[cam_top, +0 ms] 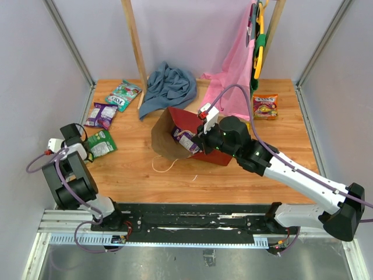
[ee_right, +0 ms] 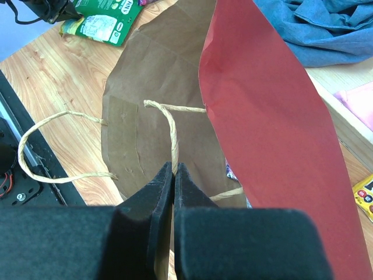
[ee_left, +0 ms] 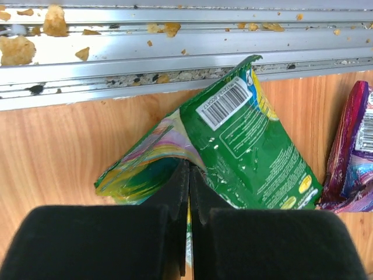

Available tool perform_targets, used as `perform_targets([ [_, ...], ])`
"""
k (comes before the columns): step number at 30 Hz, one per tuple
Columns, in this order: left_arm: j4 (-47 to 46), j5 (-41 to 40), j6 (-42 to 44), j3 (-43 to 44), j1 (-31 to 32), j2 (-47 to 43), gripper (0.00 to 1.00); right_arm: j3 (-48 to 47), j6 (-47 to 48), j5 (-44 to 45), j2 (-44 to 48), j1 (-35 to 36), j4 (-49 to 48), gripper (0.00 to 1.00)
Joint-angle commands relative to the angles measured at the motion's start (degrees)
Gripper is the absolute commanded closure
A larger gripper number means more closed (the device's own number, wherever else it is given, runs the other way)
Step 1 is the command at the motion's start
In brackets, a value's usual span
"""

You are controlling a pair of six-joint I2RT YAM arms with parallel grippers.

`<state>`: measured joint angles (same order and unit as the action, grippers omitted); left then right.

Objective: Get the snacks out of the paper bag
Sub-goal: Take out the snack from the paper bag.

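Near the left edge of the wooden worktop [cam_top: 233,175], my left gripper [ee_left: 188,186] is pinched fully closed on the lifted edge of a shiny green snack packet [ee_left: 245,146]. The packet lies barcode side up on the wood, close to the crumb-strewn aluminium rail [ee_left: 175,58]. A glossy purple packet [ee_left: 352,157] lies just beside it. A teal packet [cam_top: 123,94] rests farther along, toward the far left corner.

In the middle of the worktop lies the large paper carrier bag [cam_top: 205,127], red outside and brown kraft inside. It is tipped on its side with its mouth facing the left edge. My right gripper [ee_right: 173,181] is at that mouth, its fingers pressed together on one thin twine loop handle [ee_right: 169,125]. Another purple snack pack [cam_top: 185,139] shows inside the opening.

An orange packet [cam_top: 265,107] lies toward the far right corner. A crumpled blue-grey cloth [cam_top: 169,84] sits at the far edge, beside a hanging pink garment [cam_top: 233,81].
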<state>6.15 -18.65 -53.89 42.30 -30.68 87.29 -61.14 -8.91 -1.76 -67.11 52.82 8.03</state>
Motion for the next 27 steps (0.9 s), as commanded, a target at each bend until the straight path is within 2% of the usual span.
perform_targets([
  [1, 4.6, -2.7, -0.1, -1.0, -0.3, -6.2, 1.00, -2.1, -0.4, -1.8, -0.3, 0.9, -0.4, 0.99],
  [5, 3.7, 2.1, 2.3, -1.9, -0.4, -15.7, 0.99, -2.8, -0.9, -2.7, -1.3, 0.9, -0.4, 0.99],
  [8, -4.3, 13.8, 7.9, -5.2, -0.3, -24.7, 0.99, -2.7, -1.0, -2.9, -1.4, 1.0, -0.4, 0.99],
  [12, -12.2, 27.8, 8.9, -9.1, 0.2, -34.3, 0.86, -2.2, -0.6, -2.8, -1.2, 1.0, -0.8, 0.99],
  [16, -10.1, 32.8, 10.4, -7.6, 5.0, -40.2, 0.77, -2.3, -0.2, -3.0, -1.3, 1.0, -1.3, 0.99],
  [18, -9.6, 34.8, 11.6, -7.2, 8.0, -43.8, 0.68, -2.3, -0.1, -3.2, -1.7, 1.0, -1.6, 0.99],
  [21, -9.5, 38.9, 14.2, -5.6, 12.5, -45.7, 0.47, -2.5, 0.1, -3.5, -2.2, 1.0, -2.0, 0.99],
  [24, -8.9, 43.5, 18.1, -2.2, 17.9, -44.1, 0.24, -2.8, 0.4, -3.8, -2.7, 1.0, -2.0, 0.99],
  [26, -8.8, 47.9, 20.3, 0.2, 21.1, -41.4, 0.14, -3.0, 0.6, -5.1, -2.7, 0.8, -1.7, 0.99],
  [27, -9.5, 50.7, 21.2, 1.0, 22.5, -40.1, 0.02, -3.1, 0.9, -6.5, -2.6, 0.7, -1.7, 0.99],
])
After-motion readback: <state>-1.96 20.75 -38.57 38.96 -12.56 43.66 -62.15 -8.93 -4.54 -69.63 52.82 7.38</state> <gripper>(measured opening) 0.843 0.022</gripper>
